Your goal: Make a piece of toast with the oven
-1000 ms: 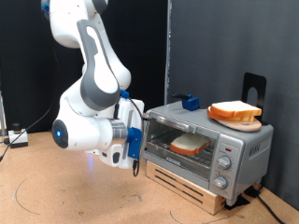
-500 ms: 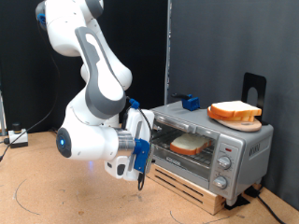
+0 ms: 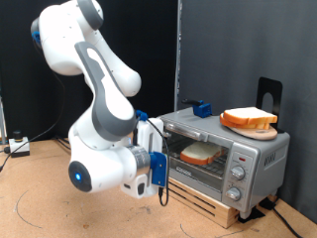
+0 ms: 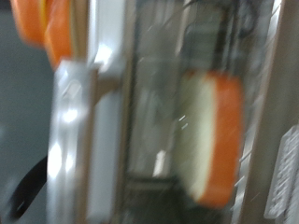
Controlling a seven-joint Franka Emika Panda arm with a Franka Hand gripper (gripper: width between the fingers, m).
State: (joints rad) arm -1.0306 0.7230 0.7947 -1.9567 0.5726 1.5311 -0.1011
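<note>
Already the piece of toast (image 3: 201, 153) lies inside the oven (image 3: 223, 157), on its rack with the glass door open, at centre-right of the frame. My hand (image 3: 158, 174) hangs just left of the opening's lower corner; the toast sits up and right of it. Whether my fingers are apart, I cannot tell.

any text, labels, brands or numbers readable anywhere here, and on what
None can be read.
Oven: pale marks around the knobs on its panel, too small to read.
Oven, wrist view: a pale label at its edge, too blurred to read.
Toast inside the oven, bread pile on top, arm and tool: no lettering shows.
</note>
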